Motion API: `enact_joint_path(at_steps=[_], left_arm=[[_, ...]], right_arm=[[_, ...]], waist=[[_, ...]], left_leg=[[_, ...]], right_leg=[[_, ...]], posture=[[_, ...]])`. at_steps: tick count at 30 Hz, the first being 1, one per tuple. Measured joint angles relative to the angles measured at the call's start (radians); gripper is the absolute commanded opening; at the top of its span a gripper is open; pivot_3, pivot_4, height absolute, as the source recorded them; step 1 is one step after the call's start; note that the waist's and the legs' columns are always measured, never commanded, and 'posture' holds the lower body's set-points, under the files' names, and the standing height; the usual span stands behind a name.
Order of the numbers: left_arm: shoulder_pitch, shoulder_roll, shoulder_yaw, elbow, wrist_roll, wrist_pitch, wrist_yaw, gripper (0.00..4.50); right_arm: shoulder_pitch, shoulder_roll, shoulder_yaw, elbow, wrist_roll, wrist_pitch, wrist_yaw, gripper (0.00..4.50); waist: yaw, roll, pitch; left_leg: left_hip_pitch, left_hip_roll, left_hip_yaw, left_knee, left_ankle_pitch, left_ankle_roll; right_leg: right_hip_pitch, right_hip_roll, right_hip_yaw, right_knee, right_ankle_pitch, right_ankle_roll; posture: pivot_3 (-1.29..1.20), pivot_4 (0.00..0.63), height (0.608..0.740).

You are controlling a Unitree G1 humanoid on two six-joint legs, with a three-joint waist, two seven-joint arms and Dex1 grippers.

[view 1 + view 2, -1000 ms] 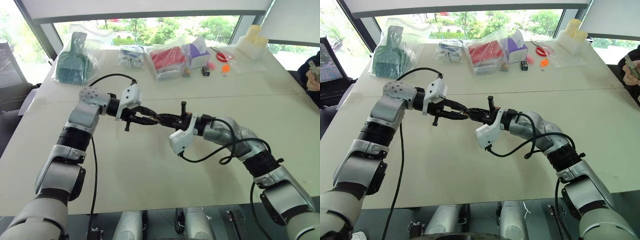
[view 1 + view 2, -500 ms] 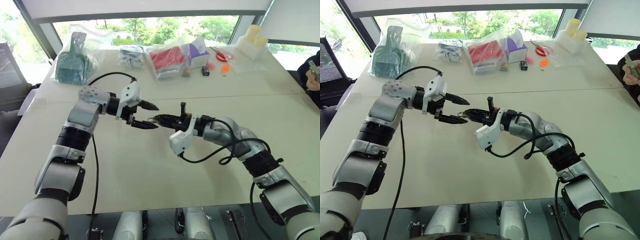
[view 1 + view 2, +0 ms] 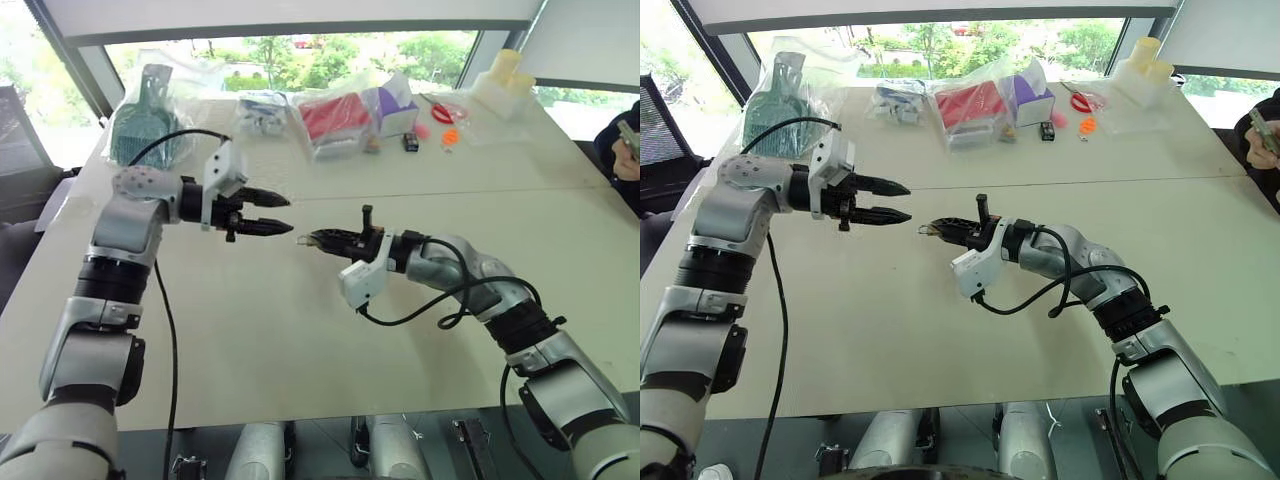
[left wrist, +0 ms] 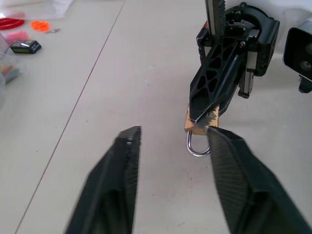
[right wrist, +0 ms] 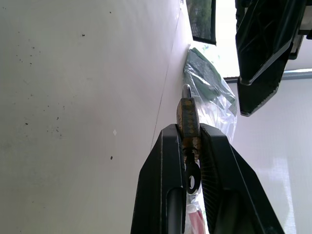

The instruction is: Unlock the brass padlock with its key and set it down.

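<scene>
Head stereo pair high over the table (image 3: 300, 330); wrist cameras close, facing each other.

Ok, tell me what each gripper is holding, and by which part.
The right gripper pinches the brass padlock by its body, shackle poking out past the fingertips. The left gripper holds nothing; its fingers stand apart.

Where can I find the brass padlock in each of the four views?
Left eye view: brass padlock at the right gripper tip, picture centre.
Right eye view: same tip, just left of centre.
Left wrist view: right of centre, shackle hanging down.
Right wrist view: between the closed jaws, centre.
Shared landmark: the right gripper.
</scene>
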Motion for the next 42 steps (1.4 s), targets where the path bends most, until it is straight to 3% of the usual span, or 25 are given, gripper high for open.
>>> enact_joint_path(at_steps=[2, 20, 23, 31, 42], left_arm=[[0.007, 0.000, 0.000, -0.011, 0.000, 0.001, 0.003, 0.05], [0.001, -0.031, -0.033, -0.035, -0.009, 0.027, -0.016, 0.05], [0.001, -0.031, -0.033, -0.032, -0.014, 0.038, -0.015, 0.93], [-0.003, -0.032, -0.033, -0.024, -0.013, 0.032, -0.013, 4.44], [-0.003, -0.074, -0.044, -0.002, -0.011, 0.014, -0.005, 4.44]], right_arm=[[-0.005, 0.004, 0.000, 0.003, 0.000, -0.003, 0.000, 0.00], [-0.015, 0.008, -0.006, -0.006, -0.007, -0.030, -0.056, 0.00], [-0.015, 0.008, -0.006, -0.006, -0.008, -0.031, -0.056, 0.00], [-0.015, 0.008, -0.005, -0.008, -0.008, -0.035, -0.056, 0.00], [-0.014, 0.007, -0.005, -0.025, -0.007, -0.036, -0.053, 0.00]], waist=[[0.000, 0.000, 0.000], [0.000, 0.000, 0.000], [0.000, 0.000, 0.000], [0.000, 0.000, 0.000], [0.002, 0.000, 0.000]], left_leg=[[0.000, 0.000, 0.000, 0.000, 0.000, 0.000], [0.000, 0.000, 0.002, 0.000, 0.000, 0.000], [0.000, 0.000, 0.002, 0.000, 0.000, 0.000], [0.000, 0.000, 0.002, 0.000, 0.000, 0.000], [0.000, 0.000, 0.003, 0.000, 0.000, 0.000]], right_leg=[[0.000, 0.000, 0.000, 0.000, 0.000, 0.000], [0.000, 0.000, 0.000, 0.000, 0.000, 0.000], [0.000, 0.000, 0.000, 0.000, 0.000, 0.000], [0.000, 0.000, 0.000, 0.000, 0.000, 0.000], [0.000, 0.000, 0.000, 0.000, 0.000, 0.000]], posture=[[0.00, 0.150, 0.740], [0.00, 0.150, 0.740], [0.00, 0.150, 0.740], [0.00, 0.150, 0.740], [0.00, 0.150, 0.740]])
